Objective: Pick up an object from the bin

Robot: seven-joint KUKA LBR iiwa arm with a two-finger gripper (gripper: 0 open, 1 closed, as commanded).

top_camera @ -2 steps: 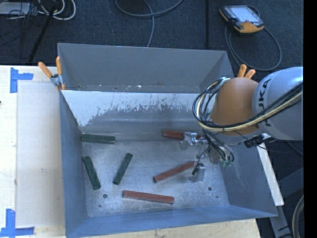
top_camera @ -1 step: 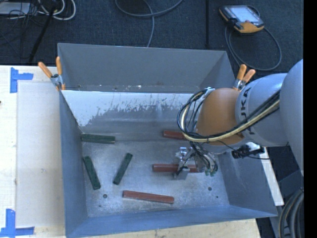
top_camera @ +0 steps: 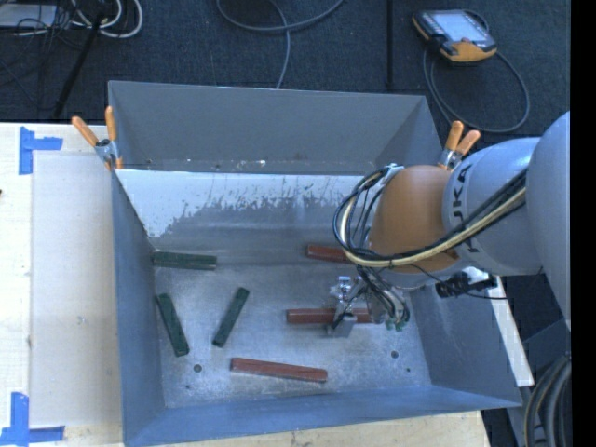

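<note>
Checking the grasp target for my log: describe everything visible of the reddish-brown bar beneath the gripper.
The reddish-brown bar is a long, thin, straight stick with a matte surface, maybe wood or plastic. It lies flat on the bin floor, right of centre, running roughly left to right. The gripper sits over its right part. Nothing else in the bin touches it; whether it is gripped cannot be told.

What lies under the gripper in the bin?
A reddish-brown stick lies flat on the bin floor under the gripper, which covers part of it towards its right end.
</note>
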